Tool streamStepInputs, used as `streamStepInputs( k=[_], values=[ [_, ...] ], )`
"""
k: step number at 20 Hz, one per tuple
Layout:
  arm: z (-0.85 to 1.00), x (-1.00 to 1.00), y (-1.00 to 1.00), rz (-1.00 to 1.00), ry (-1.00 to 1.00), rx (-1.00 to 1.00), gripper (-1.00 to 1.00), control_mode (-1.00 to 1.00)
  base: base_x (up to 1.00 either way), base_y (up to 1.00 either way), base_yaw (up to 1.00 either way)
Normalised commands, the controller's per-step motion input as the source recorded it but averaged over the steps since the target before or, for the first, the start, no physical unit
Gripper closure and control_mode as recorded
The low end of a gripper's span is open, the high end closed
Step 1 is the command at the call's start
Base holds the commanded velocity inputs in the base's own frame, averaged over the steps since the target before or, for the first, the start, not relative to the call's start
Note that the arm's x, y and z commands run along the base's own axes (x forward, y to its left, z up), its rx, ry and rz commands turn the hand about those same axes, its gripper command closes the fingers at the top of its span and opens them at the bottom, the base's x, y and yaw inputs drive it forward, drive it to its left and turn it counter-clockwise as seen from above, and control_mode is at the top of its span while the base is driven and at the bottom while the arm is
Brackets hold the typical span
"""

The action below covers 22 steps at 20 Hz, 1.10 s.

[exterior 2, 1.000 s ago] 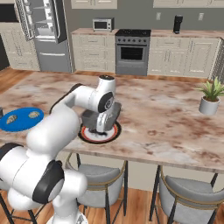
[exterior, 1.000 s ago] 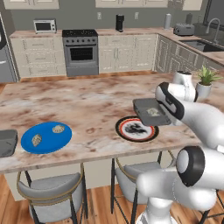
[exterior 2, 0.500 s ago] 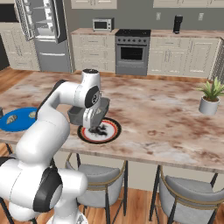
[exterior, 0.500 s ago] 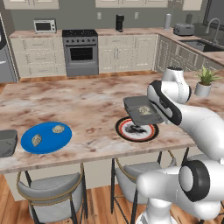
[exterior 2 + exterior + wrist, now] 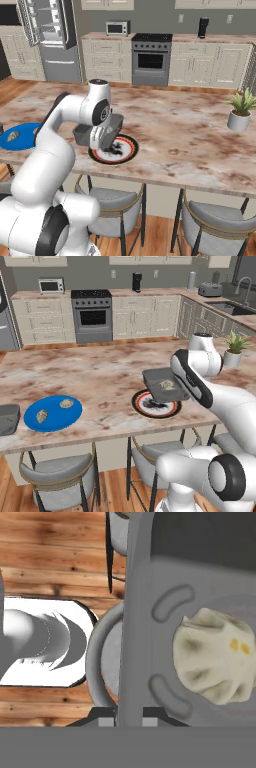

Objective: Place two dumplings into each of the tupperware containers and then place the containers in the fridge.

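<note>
Tupperware container [image 5: 164,384] hangs above the black-and-red rimmed plate [image 5: 156,404], lifted off the table [image 5: 100,371], its rim pinched in the closed gripper [image 5: 131,714]. One dumpling [image 5: 216,657] lies inside it. Two more dumplings [image 5: 66,403] rest on the blue plate [image 5: 52,413] farther left on the marbled pink-brown table, near a second dark tub [image 5: 8,418] at its edge. Behind stand cream cabinets, a steel oven [image 5: 92,316] and the open fridge [image 5: 50,35]; a potted plant [image 5: 240,111] sits on the table.

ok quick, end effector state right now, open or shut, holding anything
End effector: shut on the rim of the tupperware container, carried above the counter with a dumpling inside.
</note>
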Motion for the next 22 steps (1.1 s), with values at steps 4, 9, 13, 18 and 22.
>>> streamStepInputs(
  k=[4,9,13,18,22],
  values=[
    [0.00,0.00,-0.01,-0.04,0.00,0.00,1.00,-1.00,0.00,0.00,0.00],
    [0.00,-0.02,-0.42,0.00,0.00,0.01,1.00,-1.00,0.00,0.00,0.00],
    [0.00,-0.43,-0.17,0.00,-0.01,0.00,1.00,-1.00,0.00,0.00,0.00],
    [0.00,-0.32,0.04,0.00,0.00,0.00,1.00,-1.00,0.00,0.00,0.00],
    [0.00,-0.08,0.00,0.00,0.00,0.00,1.00,1.00,-0.38,0.01,0.00]
  ],
)
